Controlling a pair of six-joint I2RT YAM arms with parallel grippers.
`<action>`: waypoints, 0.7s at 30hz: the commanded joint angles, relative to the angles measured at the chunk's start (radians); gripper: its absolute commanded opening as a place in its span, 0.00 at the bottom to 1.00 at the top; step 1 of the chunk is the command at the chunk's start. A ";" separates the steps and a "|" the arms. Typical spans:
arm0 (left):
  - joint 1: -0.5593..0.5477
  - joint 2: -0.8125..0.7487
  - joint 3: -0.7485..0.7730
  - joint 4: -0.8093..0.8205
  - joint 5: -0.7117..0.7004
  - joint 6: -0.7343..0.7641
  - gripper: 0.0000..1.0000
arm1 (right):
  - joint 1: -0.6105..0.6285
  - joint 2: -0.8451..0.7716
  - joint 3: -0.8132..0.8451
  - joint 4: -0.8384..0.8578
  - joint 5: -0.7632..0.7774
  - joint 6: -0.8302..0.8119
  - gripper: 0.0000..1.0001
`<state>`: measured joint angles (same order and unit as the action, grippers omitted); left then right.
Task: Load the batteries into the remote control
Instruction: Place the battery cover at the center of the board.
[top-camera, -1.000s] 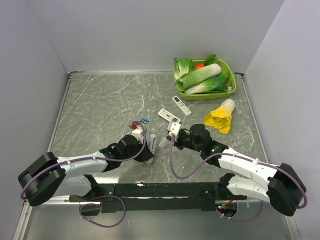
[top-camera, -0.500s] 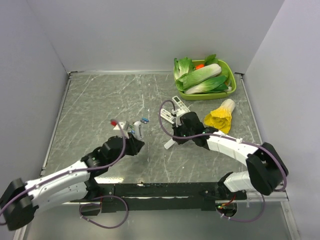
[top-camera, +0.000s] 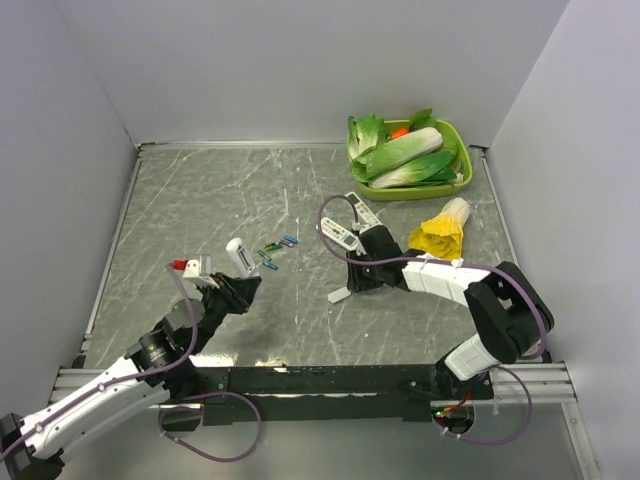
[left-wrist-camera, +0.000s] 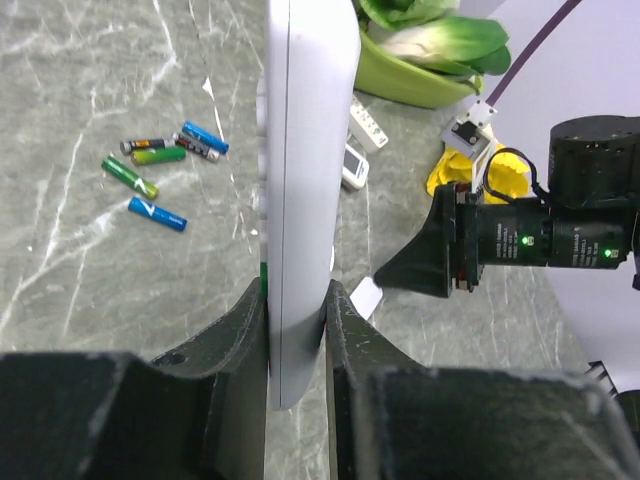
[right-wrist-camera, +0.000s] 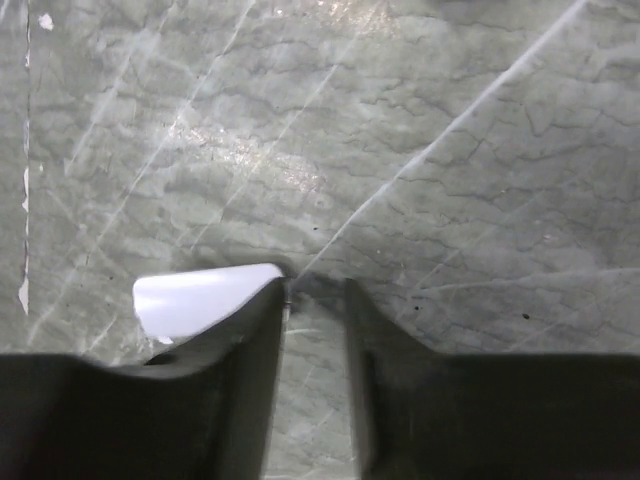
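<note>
Holding the remote control edge-up off the tabletop, the left gripper is clamped tight on its sides, probably so the battery bay is reachable. From overhead, the batteries lie loose around its 3 o'clock, mixed with green cells. The right gripper is slightly parted and empty, with the cover plate flat at its 9 o'clock, opening just above the tabletop.

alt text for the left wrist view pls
The left end effector grips the white remote edge-on. Blue batteries and green batteries lie loose on the table to its left; the right end effector is beside a small white plate on its right.
</note>
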<state>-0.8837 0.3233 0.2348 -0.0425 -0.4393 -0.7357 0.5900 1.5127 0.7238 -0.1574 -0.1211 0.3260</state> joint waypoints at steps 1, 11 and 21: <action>0.003 -0.076 -0.051 0.035 -0.015 0.045 0.04 | -0.006 -0.097 0.038 -0.045 0.058 -0.007 0.67; 0.006 -0.177 -0.115 0.118 0.089 0.062 0.01 | 0.022 -0.419 0.003 0.089 0.077 -0.079 1.00; 0.005 -0.220 -0.123 0.136 0.206 0.075 0.01 | 0.031 -0.184 0.130 0.213 -0.211 -0.200 0.95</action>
<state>-0.8825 0.1249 0.1123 0.0441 -0.2867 -0.6769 0.6075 1.1538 0.6987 0.0612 -0.1921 0.1802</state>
